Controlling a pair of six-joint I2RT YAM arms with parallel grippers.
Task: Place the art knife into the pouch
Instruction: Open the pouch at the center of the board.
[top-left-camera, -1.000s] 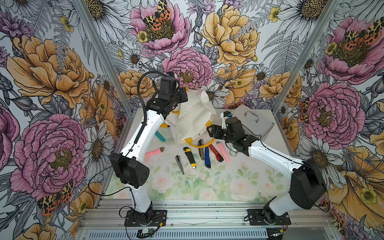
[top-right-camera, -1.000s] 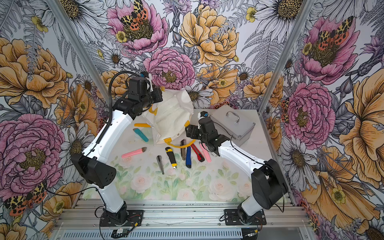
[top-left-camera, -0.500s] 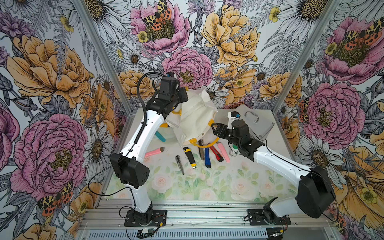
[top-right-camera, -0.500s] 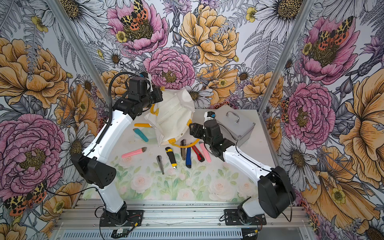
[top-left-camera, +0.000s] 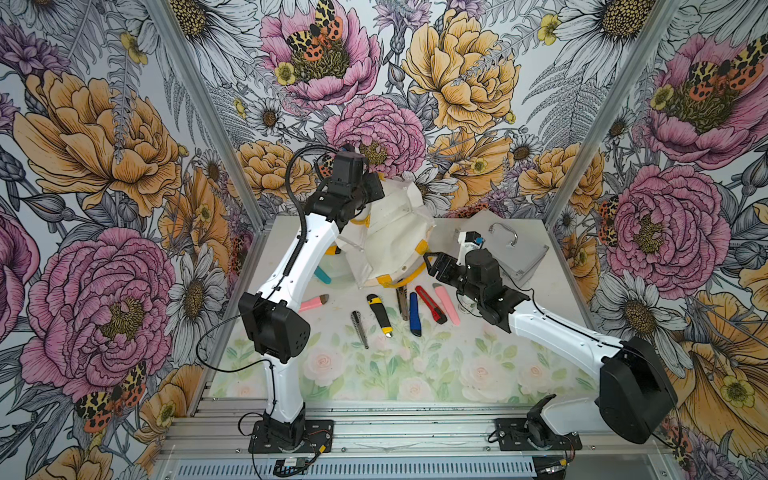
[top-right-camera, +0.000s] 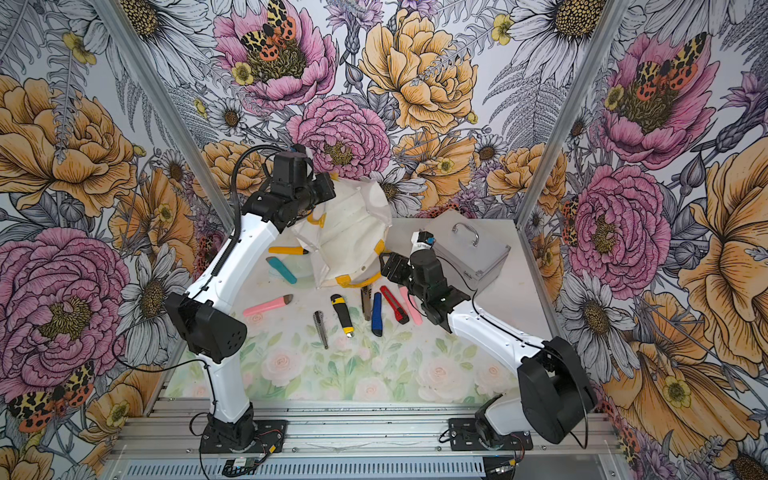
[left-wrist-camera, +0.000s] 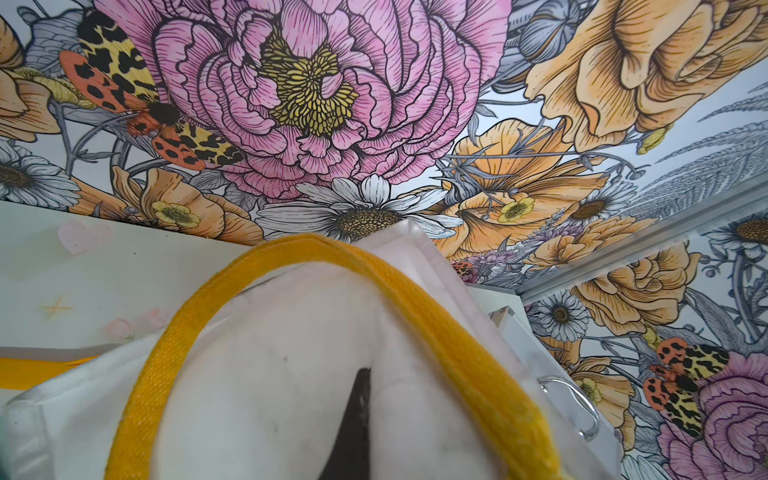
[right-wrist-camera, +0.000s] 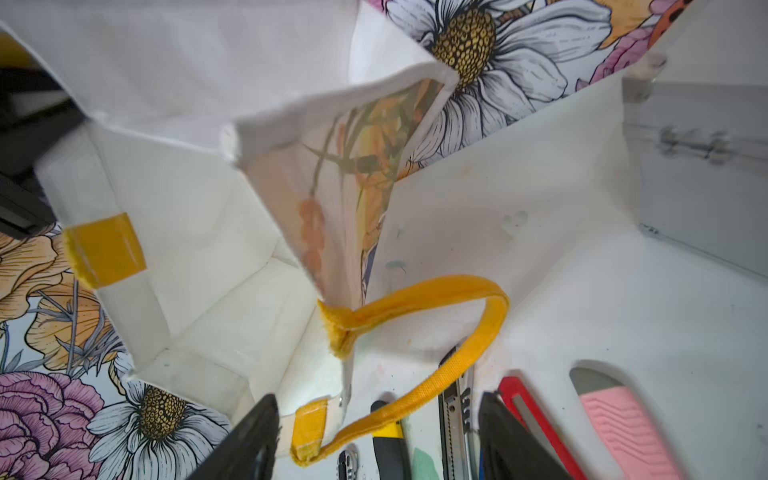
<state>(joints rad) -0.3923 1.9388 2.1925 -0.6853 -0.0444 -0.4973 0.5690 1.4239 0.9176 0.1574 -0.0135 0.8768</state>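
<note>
Pouch (top-left-camera: 390, 245) is up at the back of the bench (top-left-camera: 415, 374), tipped with its white inside on show and its mouth gaping toward the right gripper (top-left-camera: 434, 266). Left gripper (top-left-camera: 372, 191) is at the pouch's top rim, clamped right down on it beside a yellow handle (left-wrist-camera: 436, 318). Right gripper sits just at the pouch's lower lip, jaws spread wide, nothing held; the lower yellow loop (right-wrist-camera: 496, 309) runs between its fingers (right-wrist-camera: 253, 436). Just in front of the pouch lies a fan of knives: yellow-and-black knife, then grey knife (top-left-camera: 401, 297) tucked under that loop, blue knife (top-left-camera: 414, 313), red knife (top-left-camera: 432, 305), pink knife (top-left-camera: 446, 305). Silver case (top-left-camera: 513, 253) sits to the pouch's side, behind the right gripper.
</note>
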